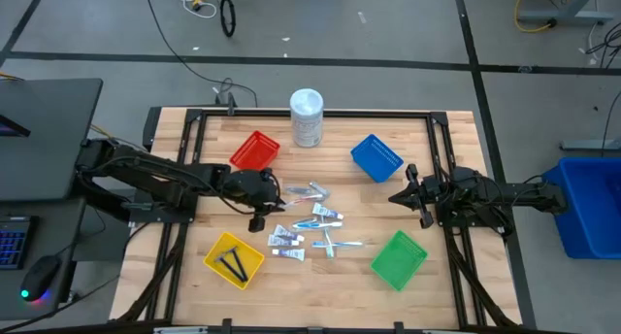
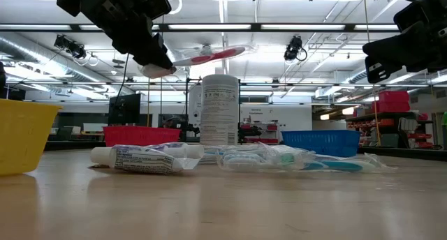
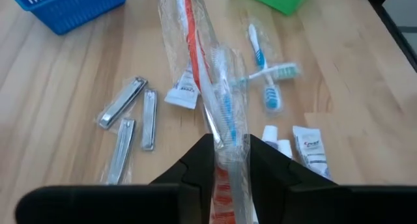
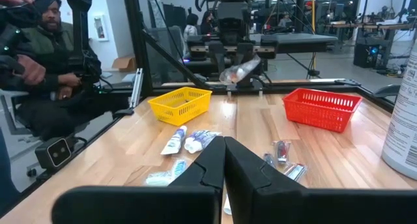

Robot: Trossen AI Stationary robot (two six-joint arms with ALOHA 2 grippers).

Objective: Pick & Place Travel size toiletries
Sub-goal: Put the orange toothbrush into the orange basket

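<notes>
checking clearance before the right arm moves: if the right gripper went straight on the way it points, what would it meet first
The shut right gripper points across the table over the loose toiletries at mid-table, so probably the left arm first. The left gripper, holding a wrapped toothbrush, sits farther along. Depth is unclear.

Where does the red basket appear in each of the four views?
High view: red basket, upper left of centre, left of the tall white container.
Low view: red basket, low strip left of the container.
Left wrist view: not in it.
Right wrist view: red basket, right of centre, container at the right edge.
Shared landmark: the white container.
</notes>
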